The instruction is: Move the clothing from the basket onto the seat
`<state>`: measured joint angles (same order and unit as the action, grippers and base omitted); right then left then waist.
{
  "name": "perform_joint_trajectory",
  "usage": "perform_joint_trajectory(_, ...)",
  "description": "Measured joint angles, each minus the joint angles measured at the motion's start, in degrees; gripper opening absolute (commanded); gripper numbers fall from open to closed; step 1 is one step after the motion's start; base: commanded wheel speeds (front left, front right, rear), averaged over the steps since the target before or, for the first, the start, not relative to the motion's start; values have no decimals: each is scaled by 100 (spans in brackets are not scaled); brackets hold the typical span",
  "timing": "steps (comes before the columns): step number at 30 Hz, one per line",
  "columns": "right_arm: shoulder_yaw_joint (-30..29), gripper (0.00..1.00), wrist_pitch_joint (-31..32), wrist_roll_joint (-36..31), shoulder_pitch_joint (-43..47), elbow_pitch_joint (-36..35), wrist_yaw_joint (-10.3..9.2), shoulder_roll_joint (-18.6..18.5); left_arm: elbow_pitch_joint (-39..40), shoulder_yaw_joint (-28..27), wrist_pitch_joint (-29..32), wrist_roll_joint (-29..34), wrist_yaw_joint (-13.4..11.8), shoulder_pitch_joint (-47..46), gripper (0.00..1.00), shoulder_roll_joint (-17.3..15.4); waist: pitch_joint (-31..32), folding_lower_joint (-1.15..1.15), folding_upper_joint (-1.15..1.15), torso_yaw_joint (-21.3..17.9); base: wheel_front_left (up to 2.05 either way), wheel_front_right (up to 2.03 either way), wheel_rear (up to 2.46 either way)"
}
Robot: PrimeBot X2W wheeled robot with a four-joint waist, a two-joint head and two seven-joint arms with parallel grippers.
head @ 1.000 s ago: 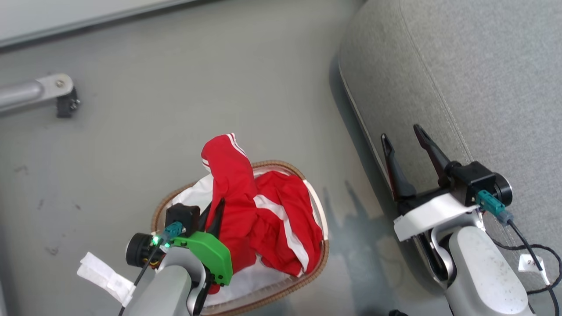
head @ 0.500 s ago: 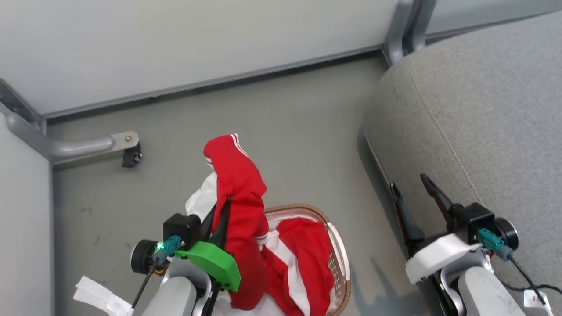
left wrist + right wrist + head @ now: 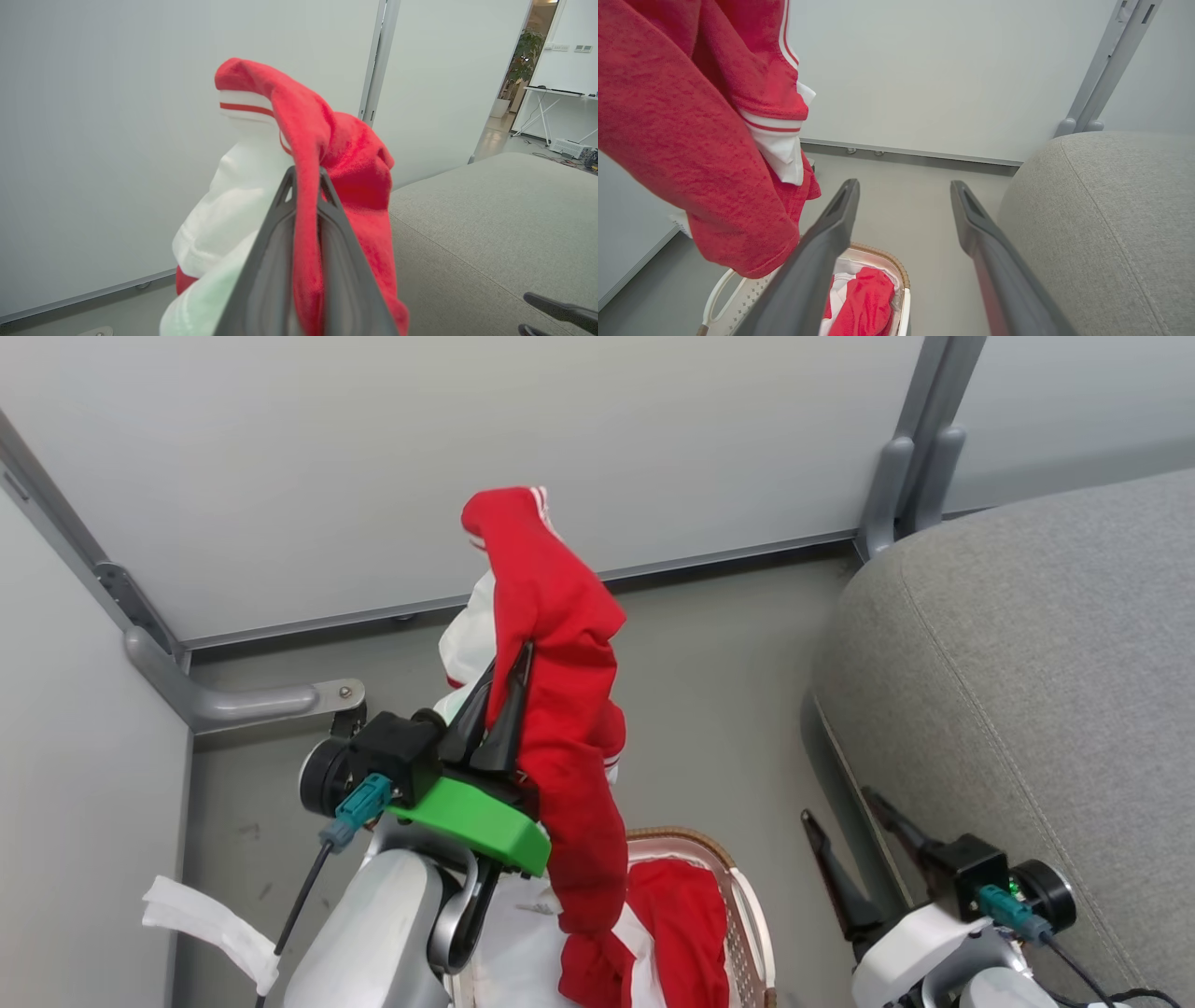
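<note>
So the left gripper [image 3: 509,661] is up high, pinching one red garment [image 3: 560,616] dangling over the one basket [image 3: 738,887]; second garment [image 3: 686,915] sits inside it. At 5 o'clock the right gripper [image 3: 838,805] gapes empty beside the seat [image 3: 1027,663].

Grey floor [image 3: 719,691] mid-frame; white partition panel [image 3: 373,448] across top; metal post [image 3: 920,439] upper right; support bracket [image 3: 271,702] centre left.

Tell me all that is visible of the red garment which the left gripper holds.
The red garment looks like soft fleecy fabric with white panels and thin white stripes at one hem. It hangs crumpled and long, pinched in the shut left gripper, its lower end reaching down over the basket.
</note>
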<state>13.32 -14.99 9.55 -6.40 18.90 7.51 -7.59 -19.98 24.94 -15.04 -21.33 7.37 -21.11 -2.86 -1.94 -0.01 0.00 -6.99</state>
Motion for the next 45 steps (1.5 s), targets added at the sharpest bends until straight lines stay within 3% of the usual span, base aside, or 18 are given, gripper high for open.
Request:
perform_joint_trajectory(3,374,100,-1,98,2,38,0,-101,179,105,0,-1,0,-69,0,2,41,0,0,72,0,0,0)
perform_joint_trajectory(11,2134,100,-1,427,-584,41,1,-556,363,338,0,-68,1,-154,0,2,36,0,0,286,0,0,0)
perform_joint_trajectory(17,2831,100,-1,564,-1361,66,1,-508,422,530,0,-165,1,-234,0,1,-39,0,0,477,0,0,0)
perform_joint_trajectory(34,2905,100,-1,268,-2190,934,1,210,510,1366,0,-480,-5,-422,0,1,-174,0,0,965,0,0,0)
perform_joint_trajectory(35,2910,89,-1,291,-2192,1010,1,242,510,1390,0,-494,-9,-422,0,1,-175,0,0,988,0,0,0)
perform_joint_trajectory(37,2950,37,-1,335,-2194,1141,1,287,509,1400,0,-522,-13,-427,0,1,-171,0,0,1025,0,0,0)
perform_joint_trajectory(38,2973,0,-1,377,-2195,1201,1,309,506,1404,0,-535,-14,-430,0,0,-167,0,0,1040,0,0,0)
perform_joint_trajectory(45,2997,0,0,565,-2199,1326,1,367,497,1399,0,-537,-58,-435,0,0,-171,0,0,1042,0,0,0)
